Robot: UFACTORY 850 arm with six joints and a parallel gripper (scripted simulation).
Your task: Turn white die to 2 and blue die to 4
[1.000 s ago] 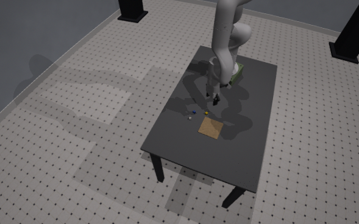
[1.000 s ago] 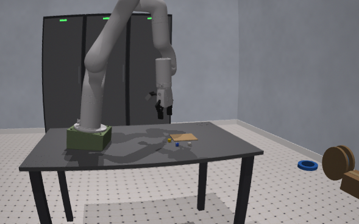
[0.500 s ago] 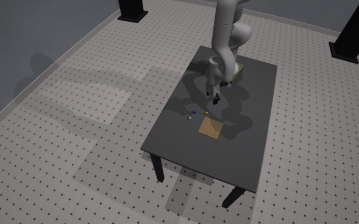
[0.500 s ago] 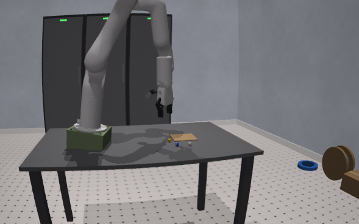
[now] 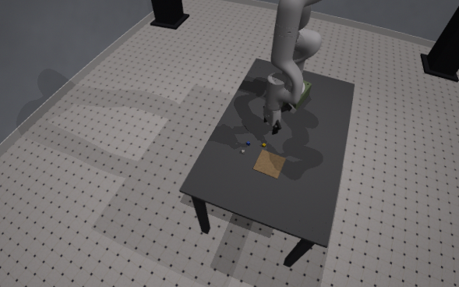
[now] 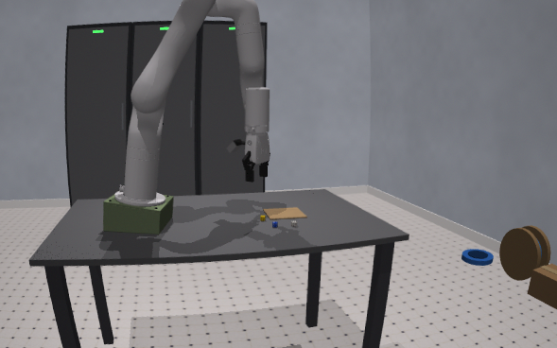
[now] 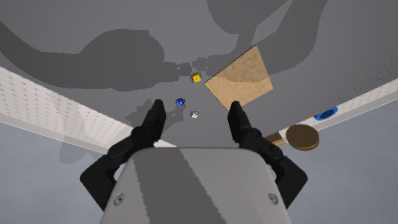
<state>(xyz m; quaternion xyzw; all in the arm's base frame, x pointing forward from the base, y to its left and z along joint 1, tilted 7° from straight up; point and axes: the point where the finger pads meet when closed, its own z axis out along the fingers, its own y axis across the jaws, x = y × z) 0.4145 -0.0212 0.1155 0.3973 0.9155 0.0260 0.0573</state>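
The hand [image 6: 255, 171] hangs well above the worktop [image 6: 347, 222], its two black fingers spread wide with nothing between them. Below it, three small cubes lie on the dark matte surface, all off the mat: the blue die [image 7: 179, 102], the white die [image 7: 194, 115] near it, and the yellow die [image 7: 196, 78] just beside a corner of the flat, tan square mat [image 7: 241, 80]. Their pips are too small to read.
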